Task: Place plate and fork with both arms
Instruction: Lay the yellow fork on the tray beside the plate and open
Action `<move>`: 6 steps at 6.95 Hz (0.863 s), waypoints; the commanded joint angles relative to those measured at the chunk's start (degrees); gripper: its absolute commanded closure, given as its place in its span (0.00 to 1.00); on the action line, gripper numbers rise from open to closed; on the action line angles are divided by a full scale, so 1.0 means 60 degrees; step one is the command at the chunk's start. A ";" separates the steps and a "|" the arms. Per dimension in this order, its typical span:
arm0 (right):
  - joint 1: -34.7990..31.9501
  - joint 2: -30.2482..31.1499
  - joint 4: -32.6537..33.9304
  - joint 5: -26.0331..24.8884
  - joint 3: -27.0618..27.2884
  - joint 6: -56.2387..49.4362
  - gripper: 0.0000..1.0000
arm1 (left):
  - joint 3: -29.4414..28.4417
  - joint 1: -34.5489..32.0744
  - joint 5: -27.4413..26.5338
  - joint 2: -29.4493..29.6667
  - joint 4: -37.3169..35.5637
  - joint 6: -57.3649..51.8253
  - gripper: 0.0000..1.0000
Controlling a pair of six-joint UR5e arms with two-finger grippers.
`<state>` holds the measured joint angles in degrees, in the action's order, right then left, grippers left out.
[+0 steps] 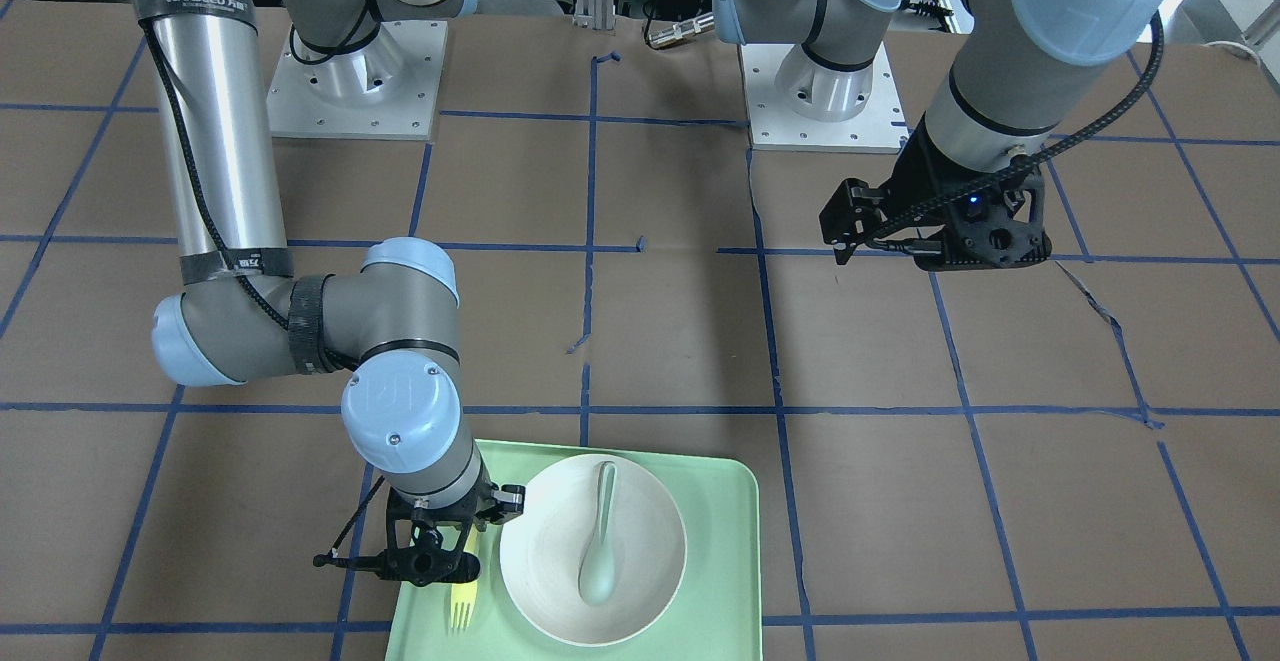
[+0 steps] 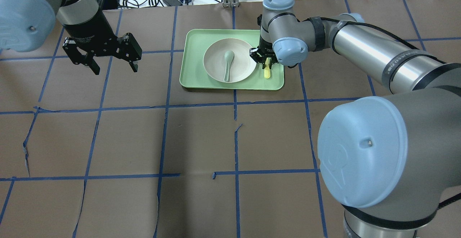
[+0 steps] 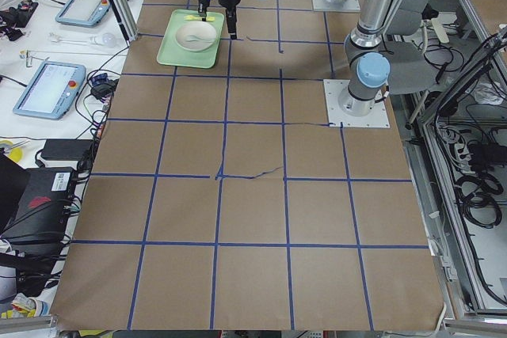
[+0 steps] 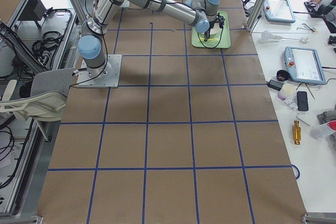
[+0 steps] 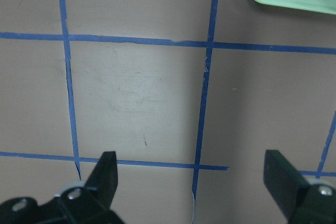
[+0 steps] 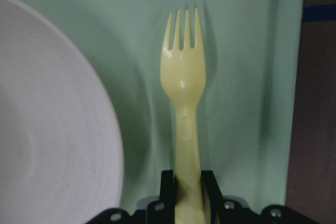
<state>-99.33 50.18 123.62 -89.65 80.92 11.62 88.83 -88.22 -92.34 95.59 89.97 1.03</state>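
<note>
Right wrist-mounted view, fork (image 6: 182,85) handle pinched in right gripper (image 6: 187,181), plate (image 6: 52,124) beside

The table (image 2: 201,140) was brown, crossed by a grid of blue lines. The tray (image 2: 192,61) was mint green, the plate (image 2: 214,59) off-white with faint specks, the spoon (image 2: 228,59) pale grey-green and the fork (image 6: 182,93) pale yellow. The arms (image 2: 374,52) were silver-grey with light-blue joint caps. The left gripper (image 2: 116,70) and right gripper (image 6: 187,180) were black.
</note>
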 commanded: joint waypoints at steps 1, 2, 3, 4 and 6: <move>0.0002 0.0131 -0.0008 -0.0117 0.0034 0.0083 0.00 | 0.0062 -0.0472 -0.0079 0.0020 -0.0548 0.0005 0.00; 0.0031 0.0538 -0.0182 -0.0277 0.0063 0.0085 0.00 | 0.0063 -0.0473 -0.0108 -0.0038 -0.0537 0.0005 0.00; 0.0061 0.1224 -0.0938 -0.0510 0.0063 0.0070 0.00 | 0.0063 -0.0473 -0.0123 -0.0067 -0.0551 -0.0010 0.00; 0.0076 0.1956 -0.1641 -0.0513 0.0063 0.0056 0.00 | 0.0063 -0.0444 -0.0123 -0.0082 -0.0537 -0.0039 0.00; 0.0120 0.3348 -0.3280 -0.0439 0.0033 0.0040 0.00 | 0.0048 -0.0429 -0.0341 -0.0155 -0.0507 -0.0054 0.00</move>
<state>-98.72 64.99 110.02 -92.37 81.00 11.84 89.16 -90.81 -93.45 94.89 86.96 0.76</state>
